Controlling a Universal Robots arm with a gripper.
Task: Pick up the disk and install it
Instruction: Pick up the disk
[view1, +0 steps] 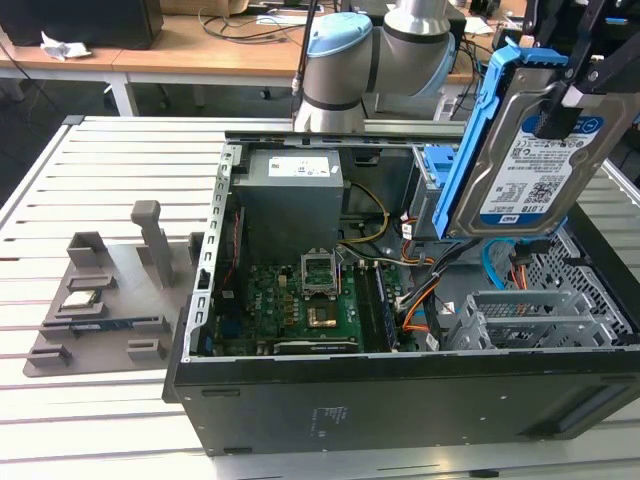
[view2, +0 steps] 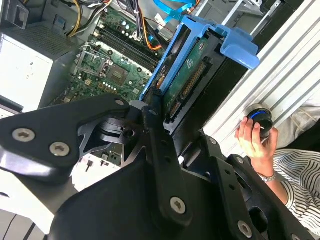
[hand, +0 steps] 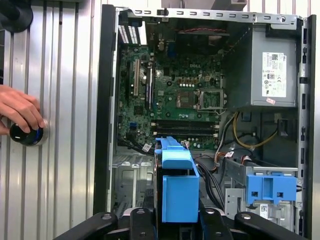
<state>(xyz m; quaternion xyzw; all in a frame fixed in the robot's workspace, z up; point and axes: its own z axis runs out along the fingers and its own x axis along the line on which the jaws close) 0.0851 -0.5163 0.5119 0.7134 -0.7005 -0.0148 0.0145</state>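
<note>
Open tower computer case (view1: 400, 400) lies on its side on the slatted metal desk (view1: 100, 160), lid off, motherboard (view1: 300, 300) and grey power supply (view1: 290, 195) exposed. The disk (view1: 535, 160) is off the desk and in the air above the case's drive-bay corner, on the exterior view's right, touching nothing below it. It hangs on edge, a little tilted, with the white-and-blue label toward the exterior camera and the blue carrier frame (view1: 480, 130) round its rim. The hand (view1: 560, 110) is closed on the disk's upper part, one black finger (view1: 555, 120) across the labelled face. In the second wrist view the hand (view2: 165, 115) pinches the drive across its thickness, with the circuit-board side and connector row showing. In the first wrist view the hand (hand: 175, 215) flanks the carrier end, which looks straight down into the case. Judgement: gripping high and on the flat faces leaves the carrier's side rails and lower end bare, and holding the disk upright keeps it clear of the cables and the case walls. Pick-up looks done; the disk is not seated in any bay. Inside the case, near the power supply, a second blue carrier (hand: 272, 187) sits in the drive cage. Outside the case wall, a person's fingers (hand: 30, 112) rest on a black knob (hand: 25, 135) on the desk, probably an operator control. A grey parts fixture (view1: 100, 300) lies on the desk on the case's far side from the disk.
</note>
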